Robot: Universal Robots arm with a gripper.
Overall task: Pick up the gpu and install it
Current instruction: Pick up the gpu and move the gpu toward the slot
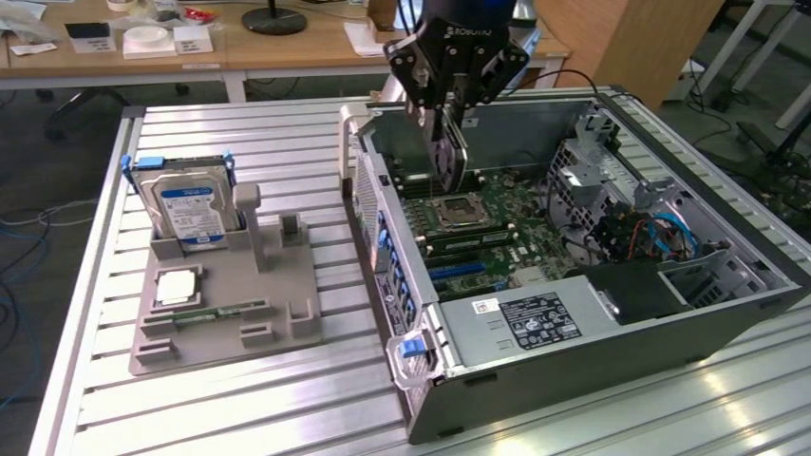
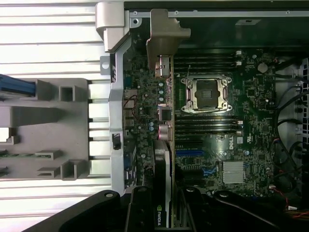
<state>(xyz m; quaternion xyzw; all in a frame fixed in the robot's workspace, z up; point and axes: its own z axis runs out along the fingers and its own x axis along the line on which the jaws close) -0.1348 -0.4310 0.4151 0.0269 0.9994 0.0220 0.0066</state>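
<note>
The fingers (image 2: 140, 212) of the black gripper (image 1: 446, 116) stand narrow, pinched on the two flat faces of the gpu (image 1: 447, 157). It is a thin rectangular expansion card with a black cooler face, a dark circuit board and a silver metal end bracket. In the upper middle of the exterior view the card hangs on edge below the gripper. It is above the open grey metal computer case (image 1: 609, 380), which lies on its side, and over the green motherboard (image 1: 507, 214), just beside the square silver processor socket (image 1: 454, 209). Its lower edge does not touch the board.

In the wrist view the gpu (image 2: 163, 159) is seen edge-on, with the bracket (image 2: 164, 38) at the end far from the fingers.

The card looks light and stiff but fragile. A hold on the cooler face and the bare board back seems sound, kept clear of the connector edge and small parts. Because it is gripped near one end, the long thin body could pivot or slip on the smooth shroud if it is knocked.

At the exterior view's lower left, well apart from the case, a grey plastic fixture (image 1: 228, 313) sits on the slatted aluminium table (image 1: 254, 133). It holds an upright silver hard drive with a blue-white label (image 1: 188, 204) and a narrow green memory stick (image 1: 209, 312).
</note>
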